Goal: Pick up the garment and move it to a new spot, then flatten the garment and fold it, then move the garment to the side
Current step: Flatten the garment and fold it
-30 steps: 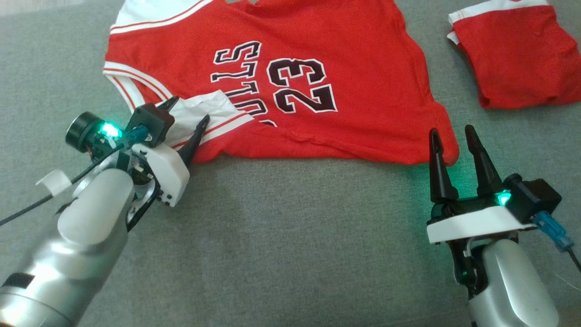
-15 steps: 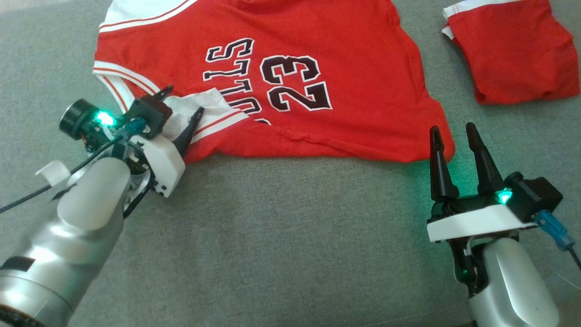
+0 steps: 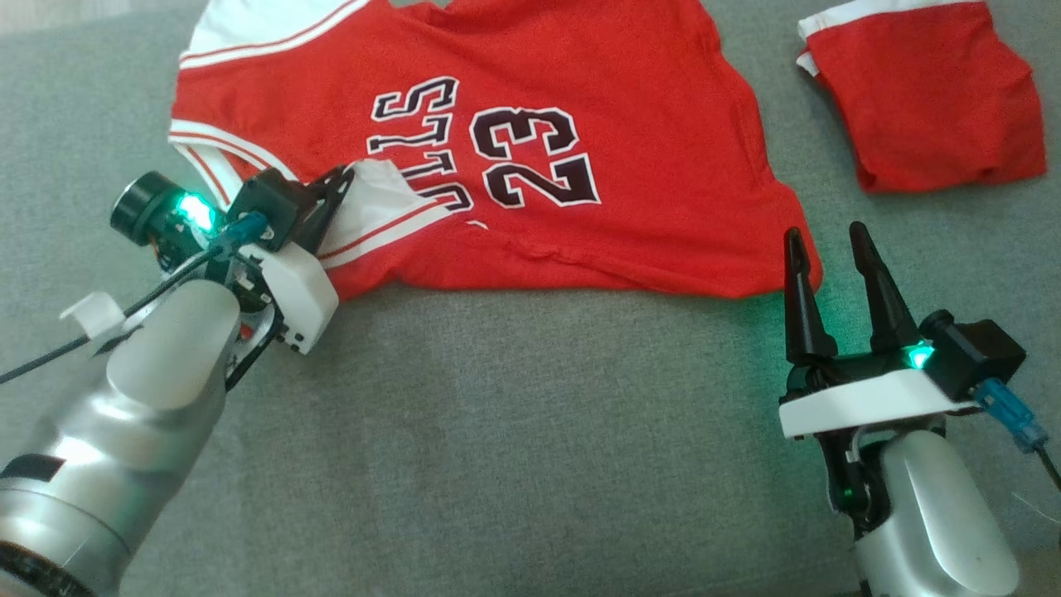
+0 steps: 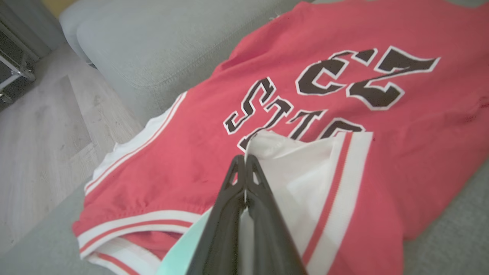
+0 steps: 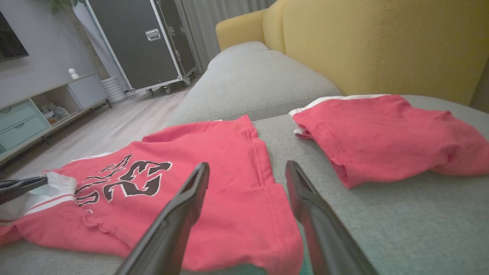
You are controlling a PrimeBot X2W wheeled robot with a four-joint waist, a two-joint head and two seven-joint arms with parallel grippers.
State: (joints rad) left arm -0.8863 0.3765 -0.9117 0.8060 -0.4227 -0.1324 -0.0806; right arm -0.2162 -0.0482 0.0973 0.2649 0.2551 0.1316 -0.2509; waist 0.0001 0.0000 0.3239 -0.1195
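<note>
Left tool [image 3: 336, 178] clenched on turned-back white flap of jersey [image 3: 630, 91]; right tool [image 3: 825, 234] released, just beside jersey's near right corner.

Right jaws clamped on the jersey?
No, the right gripper has its jaws wide apart over the jersey corner, with no cloth pinched between them.

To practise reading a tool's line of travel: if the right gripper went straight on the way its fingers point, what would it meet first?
Probably the red jersey, at its near right corner: the open right gripper points across that edge. Its height above the cloth is unclear, so it might skim over.
</note>
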